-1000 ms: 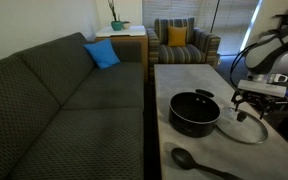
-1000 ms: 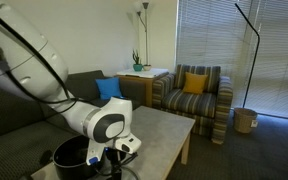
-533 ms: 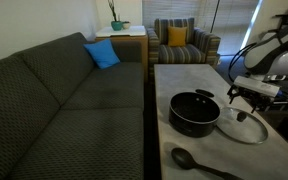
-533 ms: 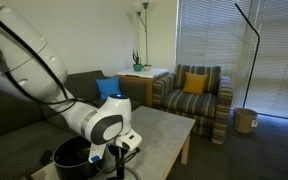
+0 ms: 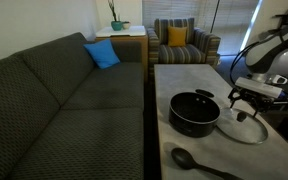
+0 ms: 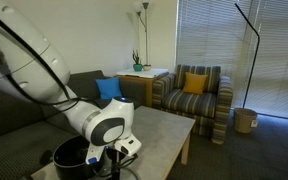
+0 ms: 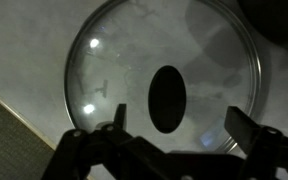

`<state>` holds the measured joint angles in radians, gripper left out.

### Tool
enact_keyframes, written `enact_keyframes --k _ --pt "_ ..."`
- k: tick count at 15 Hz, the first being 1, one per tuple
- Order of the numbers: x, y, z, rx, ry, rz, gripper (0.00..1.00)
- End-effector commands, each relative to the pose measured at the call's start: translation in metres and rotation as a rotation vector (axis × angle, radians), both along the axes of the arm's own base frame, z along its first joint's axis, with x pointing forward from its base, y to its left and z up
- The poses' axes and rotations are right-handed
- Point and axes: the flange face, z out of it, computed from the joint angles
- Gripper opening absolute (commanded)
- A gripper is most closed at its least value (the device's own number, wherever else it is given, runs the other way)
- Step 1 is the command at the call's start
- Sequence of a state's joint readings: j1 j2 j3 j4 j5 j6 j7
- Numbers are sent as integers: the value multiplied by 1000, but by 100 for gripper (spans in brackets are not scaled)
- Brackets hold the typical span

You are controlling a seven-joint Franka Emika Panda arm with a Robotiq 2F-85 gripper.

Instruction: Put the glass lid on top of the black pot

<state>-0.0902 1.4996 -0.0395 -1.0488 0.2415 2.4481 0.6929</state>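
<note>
Lid (image 7: 114, 60) lies flat on table (image 5: 184, 75) right under gripper (image 7: 176, 122); fingers spread wide, holding nothing, knob seen btwn them in wrist view. Pot (image 5: 194, 112) just beside gripper, uncovered.

A white, rounded arm (image 6: 19, 72) with a grey joint disc (image 6: 108, 128), black cables (image 6: 42, 55) and a black gripper (image 7: 174, 125) is being shown.
</note>
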Motion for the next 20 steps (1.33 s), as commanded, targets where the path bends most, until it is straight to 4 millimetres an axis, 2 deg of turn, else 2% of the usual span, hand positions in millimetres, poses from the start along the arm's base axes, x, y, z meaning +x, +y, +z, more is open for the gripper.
enact_keyframes --k 1,6,10,13,16,20 --pt "-9 -2 -6 38 54 -10 100" --pt "-14 3 -8 71 116 19 100" --pt "-13 9 -5 13 86 15 100" --pt "-12 26 9 -64 13 12 100" --pt "-22 60 21 -128 -47 10 100" --pt "-42 78 18 -178 -54 -15 100"
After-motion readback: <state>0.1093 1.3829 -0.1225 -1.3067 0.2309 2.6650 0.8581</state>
